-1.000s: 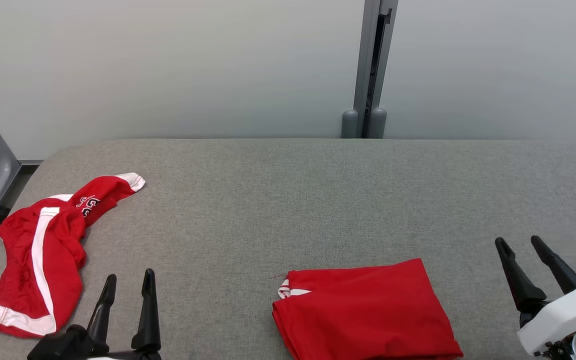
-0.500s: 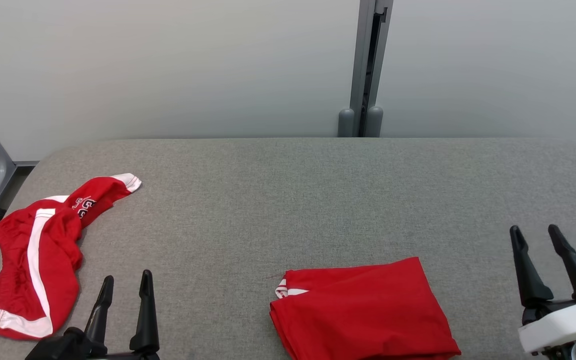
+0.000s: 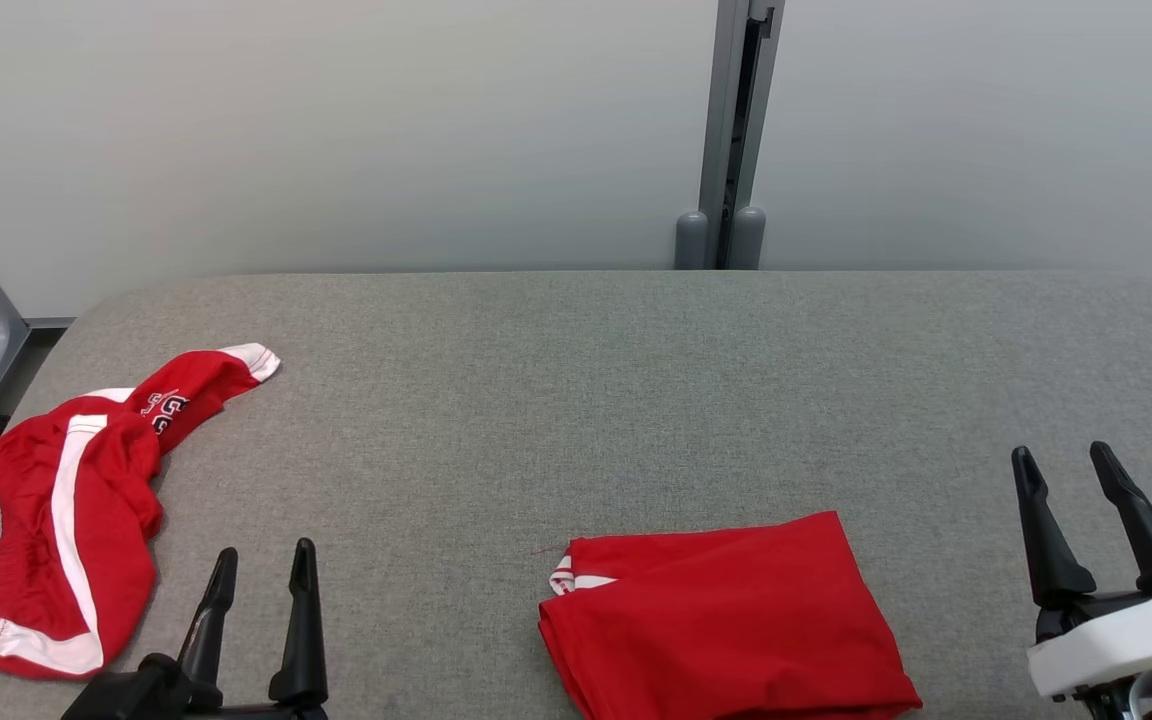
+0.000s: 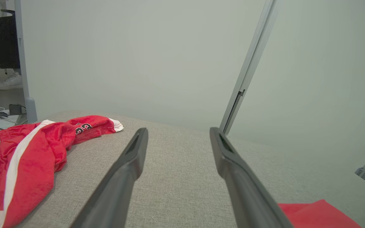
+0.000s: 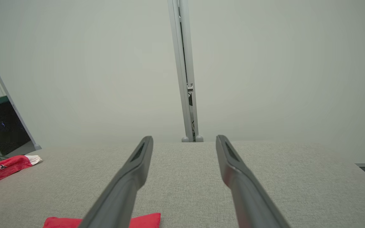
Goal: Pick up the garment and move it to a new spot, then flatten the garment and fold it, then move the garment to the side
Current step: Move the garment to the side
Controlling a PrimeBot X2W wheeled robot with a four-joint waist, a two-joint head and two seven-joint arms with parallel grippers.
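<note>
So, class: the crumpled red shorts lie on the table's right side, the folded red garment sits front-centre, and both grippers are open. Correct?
No: the crumpled red shorts lie on the table's left side, as the head view shows. The folded red garment, left gripper and right gripper are as stated.

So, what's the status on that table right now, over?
Left gripper open, empty; right gripper open, empty. Crumpled red garment untouched, left side of table. Folded red garment front centre, off the left gripper's path.

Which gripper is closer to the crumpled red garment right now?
Left. The left gripper is open just right of the crumpled garment; the right gripper is far across the table, beyond the folded garment.
</note>
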